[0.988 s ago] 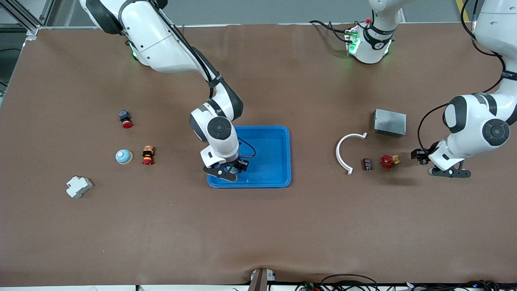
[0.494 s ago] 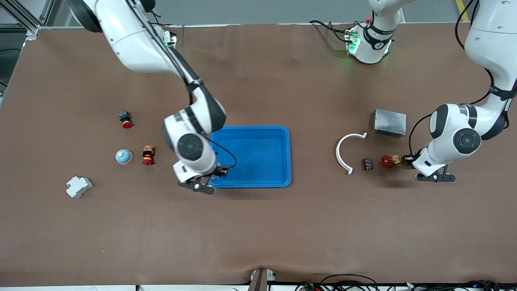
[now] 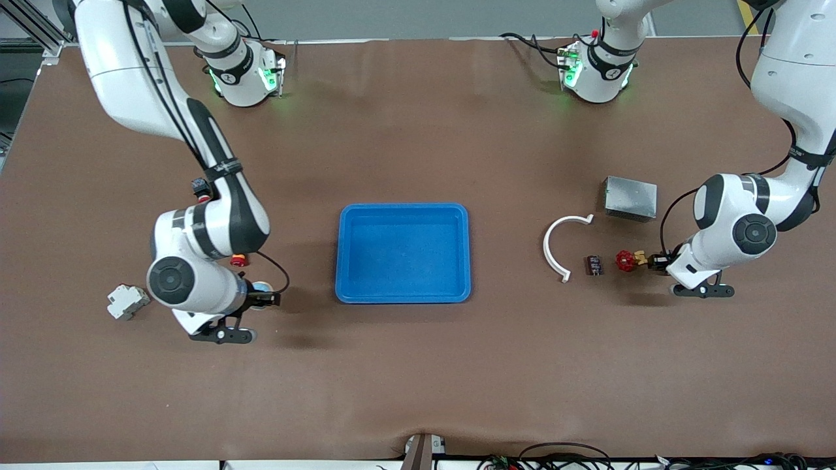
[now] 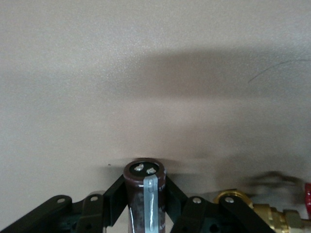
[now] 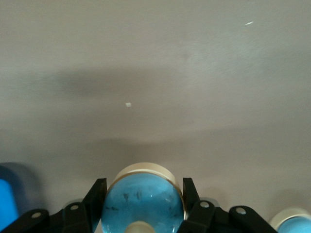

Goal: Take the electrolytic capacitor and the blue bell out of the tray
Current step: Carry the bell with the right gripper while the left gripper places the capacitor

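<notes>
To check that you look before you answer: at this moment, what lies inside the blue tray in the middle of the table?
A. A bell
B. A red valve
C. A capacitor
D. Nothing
D: in the front view the blue tray shows only its own bare blue floor, with no object in it.

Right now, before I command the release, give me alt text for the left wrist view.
The left gripper is shut on a dark brown capacitor with a pale stripe, its two silver terminals facing the camera. Brown table lies under it, and a brass valve fitting shows close beside the gripper.
</notes>
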You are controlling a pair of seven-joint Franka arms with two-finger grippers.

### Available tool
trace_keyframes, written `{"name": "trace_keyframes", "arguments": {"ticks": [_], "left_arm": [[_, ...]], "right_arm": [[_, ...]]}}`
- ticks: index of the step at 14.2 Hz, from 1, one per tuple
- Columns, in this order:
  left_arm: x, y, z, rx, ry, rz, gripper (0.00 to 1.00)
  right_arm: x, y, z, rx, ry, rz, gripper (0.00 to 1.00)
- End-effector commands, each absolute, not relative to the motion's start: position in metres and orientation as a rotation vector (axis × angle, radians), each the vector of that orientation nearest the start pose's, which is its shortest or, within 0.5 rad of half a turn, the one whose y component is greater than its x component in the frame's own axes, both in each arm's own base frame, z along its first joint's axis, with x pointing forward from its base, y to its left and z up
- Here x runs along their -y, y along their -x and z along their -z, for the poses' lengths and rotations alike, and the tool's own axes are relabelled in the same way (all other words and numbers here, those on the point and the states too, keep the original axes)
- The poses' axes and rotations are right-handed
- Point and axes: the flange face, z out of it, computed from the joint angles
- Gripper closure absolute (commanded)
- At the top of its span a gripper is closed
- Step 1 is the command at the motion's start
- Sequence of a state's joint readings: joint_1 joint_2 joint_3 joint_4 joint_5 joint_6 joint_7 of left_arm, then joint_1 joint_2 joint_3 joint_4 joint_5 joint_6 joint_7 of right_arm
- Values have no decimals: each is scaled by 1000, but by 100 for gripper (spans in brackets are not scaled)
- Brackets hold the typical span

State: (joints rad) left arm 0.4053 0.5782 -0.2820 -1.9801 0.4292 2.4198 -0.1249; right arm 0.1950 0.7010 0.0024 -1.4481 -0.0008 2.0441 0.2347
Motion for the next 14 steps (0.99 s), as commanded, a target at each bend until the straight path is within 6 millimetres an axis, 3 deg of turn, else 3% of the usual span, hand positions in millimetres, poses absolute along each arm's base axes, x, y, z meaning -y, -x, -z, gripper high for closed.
{"name": "trace_keyframes", "arguments": {"ticks": [1, 2, 3, 4, 5, 7, 9, 10, 14], "left_arm": [[-80, -599, -171, -81, 3018, -120, 100], [-80, -600, -172, -80, 3018, -120, 73], [-80, -601, -173, -81, 3017, -116, 38], [-81, -601, -173, -77, 3018, -116, 15], [-81, -602, -174, -73, 3019, -112, 0], [-82, -603, -180, -70, 3021, -101, 0], [-99, -601, -185, -49, 3024, -96, 0], [-108, -600, -193, -29, 3020, -92, 0], [-114, -594, -233, -49, 3042, -162, 0]], "right_arm": [[-98, -684, -280, 56, 3126, -133, 100], [-73, -680, -276, 118, 3120, -112, 100], [-43, -679, -269, 173, 3113, -91, 100], [-9, -678, -261, 210, 3104, -71, 100], [14, -676, -252, 241, 3098, -54, 100], [36, -673, -244, 260, 3084, -37, 100], [50, -670, -235, 249, 3066, -52, 100], [56, -669, -226, 247, 3052, -51, 100], [77, -669, -204, 278, 3036, -11, 100]]}}
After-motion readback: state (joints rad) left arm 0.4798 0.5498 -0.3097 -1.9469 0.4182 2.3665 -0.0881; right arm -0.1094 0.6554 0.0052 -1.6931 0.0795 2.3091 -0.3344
